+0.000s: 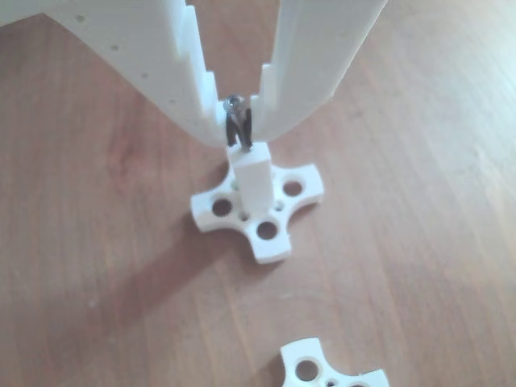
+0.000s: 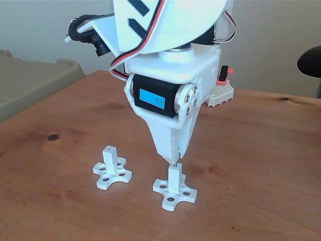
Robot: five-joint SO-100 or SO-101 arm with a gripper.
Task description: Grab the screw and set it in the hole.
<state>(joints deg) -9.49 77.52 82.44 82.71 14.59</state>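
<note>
Screw [image 1: 235, 103]: shiny silvery metal. Post [image 1: 254, 179], hand [image 1: 239, 133]: matt white plastic. Table [image 2: 261, 165]: smooth brown wood grain.

Screw [image 1: 239, 121] in tool [image 1: 239, 113] above post hole [image 1: 248, 148]

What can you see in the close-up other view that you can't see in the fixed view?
The other view looks between the gripper fingers: the screw is pinched there, its head up, just above the post's top end, where the hole must be, too small to make out. The fixed view shows the arm's blue-labelled motor, a second whole post piece and a grey bin. Both show the white post on its cross-shaped base and the wooden table.
</note>
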